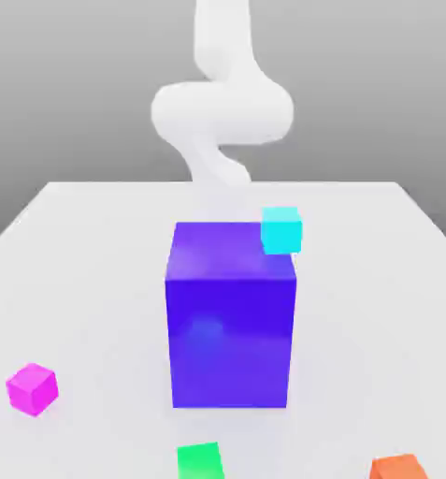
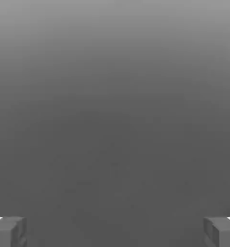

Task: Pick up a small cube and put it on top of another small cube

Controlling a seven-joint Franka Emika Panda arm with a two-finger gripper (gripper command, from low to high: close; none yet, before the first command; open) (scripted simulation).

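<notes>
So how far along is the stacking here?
Nothing looks stacked yet: the magenta cube and green cube sit apart on the table. The gripper is open and empty. Both the pick and the placing remain.

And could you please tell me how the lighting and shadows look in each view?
Exterior view: bright, flat light, the table nearly white, a faint sheen on the blue-violet block; hand view: dim grey, lighter towards one edge.
</notes>
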